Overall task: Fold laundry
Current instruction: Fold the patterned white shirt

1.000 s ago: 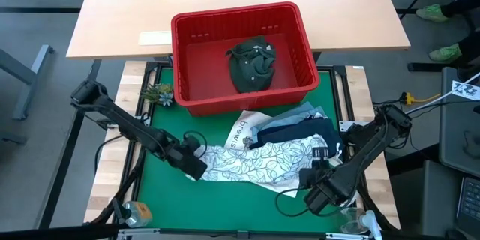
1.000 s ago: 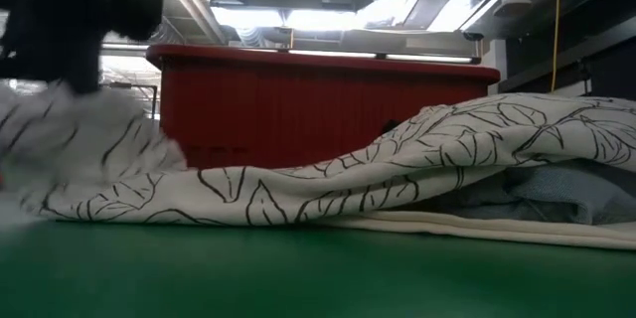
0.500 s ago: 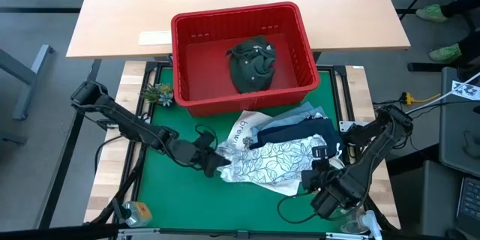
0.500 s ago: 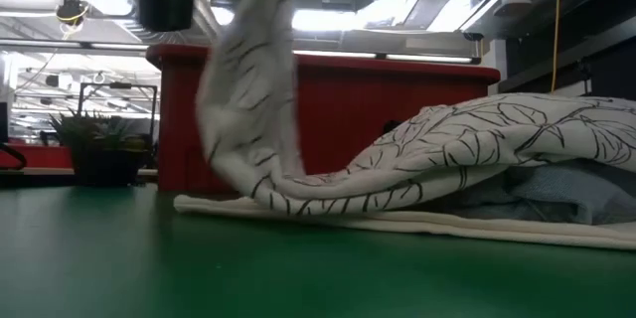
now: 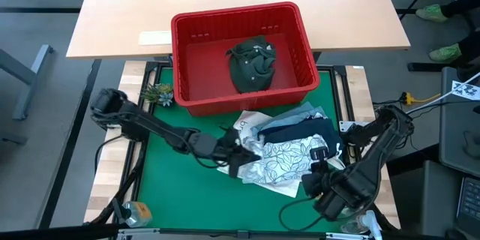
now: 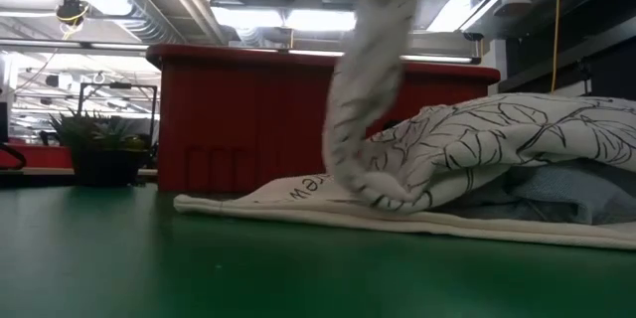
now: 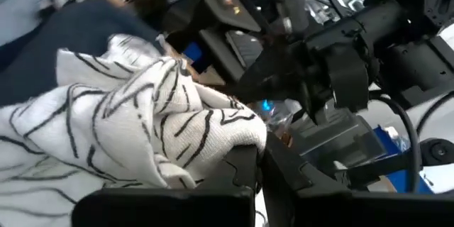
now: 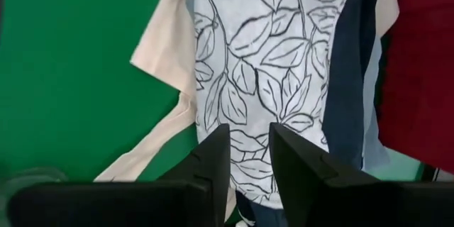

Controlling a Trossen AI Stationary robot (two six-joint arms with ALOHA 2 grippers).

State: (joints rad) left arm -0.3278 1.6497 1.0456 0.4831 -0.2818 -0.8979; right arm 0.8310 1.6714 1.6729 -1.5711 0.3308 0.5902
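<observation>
From my seat, nearest the front edge of the green mat [image 5: 169, 187]: right gripper [image 5: 309, 186] sits at the front right, off the corner of the laundry pile. Its fingers [image 8: 213, 157] are apart with a narrow gap, nothing between them; in the right wrist view they hover over the leaf-print garment [image 8: 264, 64], and I can't tell if they touch it.

Next back, mid-mat: left gripper [image 5: 238, 157] reaches in from the left arm [image 5: 142, 124], jaws clamped on an edge of the same white leaf-print garment [image 5: 281, 159]. Left wrist view shows the cloth [image 7: 135, 131] bunched right at the fingertips. Low view: that held edge hangs as a lifted column of fabric [image 6: 373, 89], doubled over toward the rest of the garment, which lies draped on the pile at right.

Under the print garment: a cream tote bag [image 5: 246, 129] flat on the mat, its edge showing in the low view [image 6: 298, 204]. Just behind and right, a navy garment [image 5: 304, 131] and light blue denim [image 5: 309, 112], stacked and touching the print piece.

Farther back: red basket [image 5: 296, 34], partly on the mat, with a dark olive garment [image 5: 251, 64] crumpled inside. Small potted plant [image 5: 159, 94] just left of the basket. Beyond it, a tan table [image 5: 150, 7].
</observation>
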